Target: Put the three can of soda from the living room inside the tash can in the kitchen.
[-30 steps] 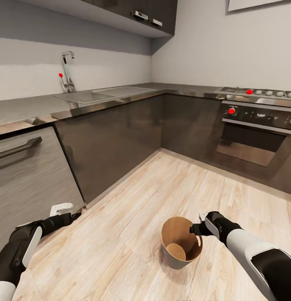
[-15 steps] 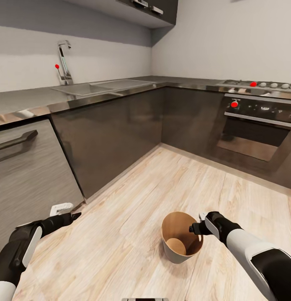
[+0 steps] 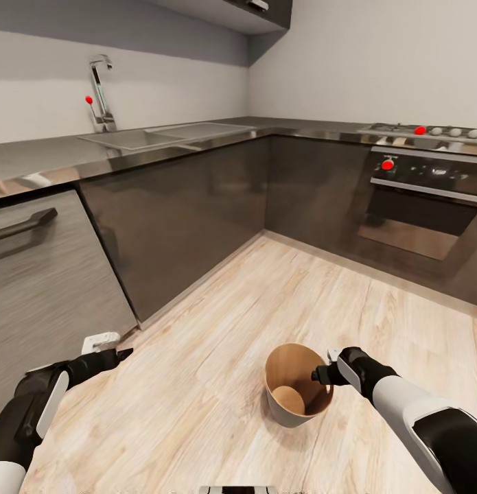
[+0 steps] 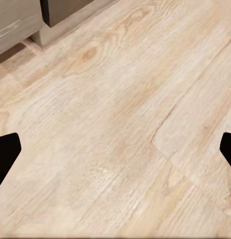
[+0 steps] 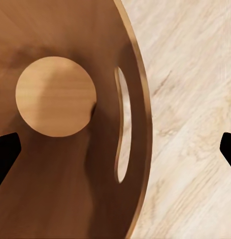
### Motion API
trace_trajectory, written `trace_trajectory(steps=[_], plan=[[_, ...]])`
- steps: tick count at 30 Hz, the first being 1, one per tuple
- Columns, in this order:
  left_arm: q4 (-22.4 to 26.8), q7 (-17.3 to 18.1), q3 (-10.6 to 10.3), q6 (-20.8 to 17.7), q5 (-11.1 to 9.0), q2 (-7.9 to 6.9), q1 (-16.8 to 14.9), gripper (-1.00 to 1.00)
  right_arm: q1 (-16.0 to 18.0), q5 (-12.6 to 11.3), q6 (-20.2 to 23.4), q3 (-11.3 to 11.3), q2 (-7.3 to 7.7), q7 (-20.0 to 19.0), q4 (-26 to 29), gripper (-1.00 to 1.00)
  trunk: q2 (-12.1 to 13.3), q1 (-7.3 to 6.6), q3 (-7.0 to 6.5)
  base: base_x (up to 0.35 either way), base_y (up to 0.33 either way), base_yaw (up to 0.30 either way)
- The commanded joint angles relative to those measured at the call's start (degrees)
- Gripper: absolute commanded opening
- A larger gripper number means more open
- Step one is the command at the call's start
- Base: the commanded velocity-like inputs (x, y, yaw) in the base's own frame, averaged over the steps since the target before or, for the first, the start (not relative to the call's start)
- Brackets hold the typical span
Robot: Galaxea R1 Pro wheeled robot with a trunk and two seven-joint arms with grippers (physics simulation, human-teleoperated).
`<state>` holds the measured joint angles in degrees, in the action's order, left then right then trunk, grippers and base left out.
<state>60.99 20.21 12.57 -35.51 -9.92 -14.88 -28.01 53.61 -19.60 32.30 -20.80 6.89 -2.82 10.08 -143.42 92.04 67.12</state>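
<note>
The right end effector (image 3: 320, 375), fingers apart, hangs over the 3 o'clock rim of the grey, brown-lined tapered bin (image 3: 293, 414); the left end effector (image 3: 121, 354), fingers apart, hovers above the pale wood floor (image 3: 217, 329).

The round grey bin with a brown inside (image 3: 293, 412) stood open on top, bare wood floor (image 3: 217, 384) all around it; dark brown cabinets (image 3: 190, 226) blocked the far side

- Tash can (image 3: 293, 394) on floor (image 3: 217, 357), at 6 o'clock in head view.
- Right gripper (image 3: 319, 375) over its rim, 3 o'clock side.
- Left gripper (image 3: 121, 355) at 8 o'clock, well apart.
- Sink (image 3: 138, 138) at 11 o'clock; oven (image 3: 420, 219) at 2 o'clock.
</note>
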Motion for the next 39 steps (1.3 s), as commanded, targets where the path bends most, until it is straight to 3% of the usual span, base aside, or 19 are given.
trace_trajectory(steps=[1,10,39], plan=[[0.0,0.0,0.0,0.0,-0.01,0.0,0.01,1.0,0.0,0.0,-0.01,0.01,0.05,0.0,0.01,1.0,-0.02,0.02,0.23,0.0,0.0,0.0],[0.0,0.0,0.0,0.0,-0.01,0.02,0.01,1.0,0.0,0.0,-0.04,-0.07,0.02,0.07,-0.05,1.0,-0.14,0.25,2.22,0.0,0.0,0.0],[1.23,0.0,0.0,-0.01,-0.09,-0.03,0.06,1.0,0.0,0.0,-0.04,-0.14,-0.36,0.1,-0.06,1.0,-0.14,0.25,2.22,0.039,0.0,0.0]])
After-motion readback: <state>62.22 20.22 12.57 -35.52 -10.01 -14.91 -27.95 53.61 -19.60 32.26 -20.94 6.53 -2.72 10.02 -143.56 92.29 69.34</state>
